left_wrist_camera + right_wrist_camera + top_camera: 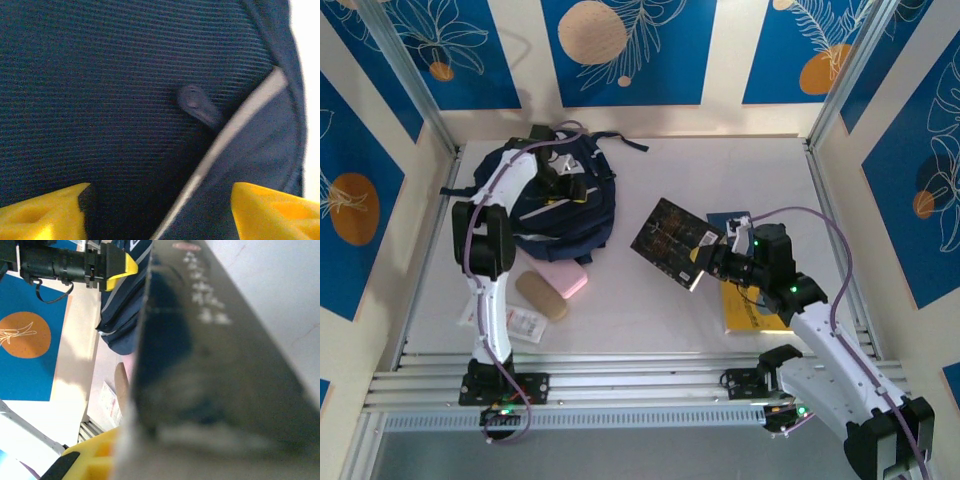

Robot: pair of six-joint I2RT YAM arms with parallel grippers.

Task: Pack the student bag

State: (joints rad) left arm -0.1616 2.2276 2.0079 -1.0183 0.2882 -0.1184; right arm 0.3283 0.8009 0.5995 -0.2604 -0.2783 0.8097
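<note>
The student bag [560, 205], navy with grey stripes, lies at the back left of the table. My left gripper [567, 186] hovers right over its top. In the left wrist view the yellow fingertips [45, 212] stand wide apart, open, with the bag's mesh fabric [110, 90], a zipper pull [199, 106] and a grey stripe [235, 131] between them. My right gripper [706, 262] is shut on the right edge of a dark patterned book [672, 238], held tilted above mid-table. In the right wrist view the book's cover [215, 365] blocks most of the frame, beside one yellow finger [95, 457].
A pink case [565, 278], a tan case [541, 295] and a white packet [525, 322] lie in front of the bag. A yellow book [748, 308] and a blue book [730, 220] lie under and behind my right arm. Walls enclose the table.
</note>
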